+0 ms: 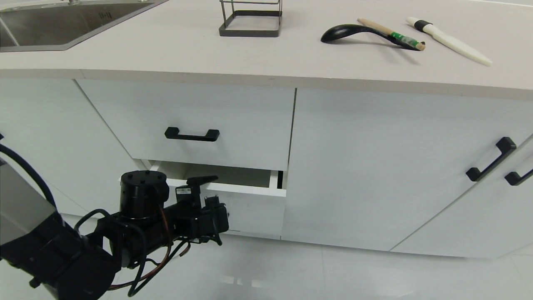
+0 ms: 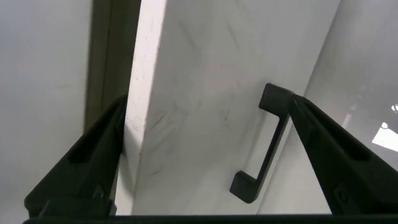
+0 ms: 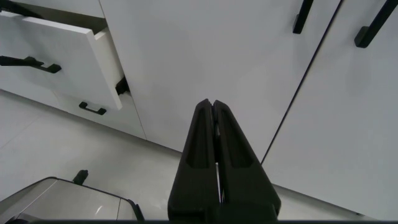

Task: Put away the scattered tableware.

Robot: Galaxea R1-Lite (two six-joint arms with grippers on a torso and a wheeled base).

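White cabinets face both wrists. The left gripper (image 2: 205, 111), jaws wide apart and gripping nothing, brackets the part-open drawer (image 2: 186, 87) front and its handle (image 2: 264, 149). The right gripper (image 3: 213, 109) has its jaws closed and empty. Up on the desk (image 1: 166, 50), in the head view, lie a ladle (image 1: 354, 32) and a white utensil (image 1: 452, 41).

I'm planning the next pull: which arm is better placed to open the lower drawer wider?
Likely left: the left gripper, open, straddles the lower drawer; the right gripper is shut, facing the cabinet doors.
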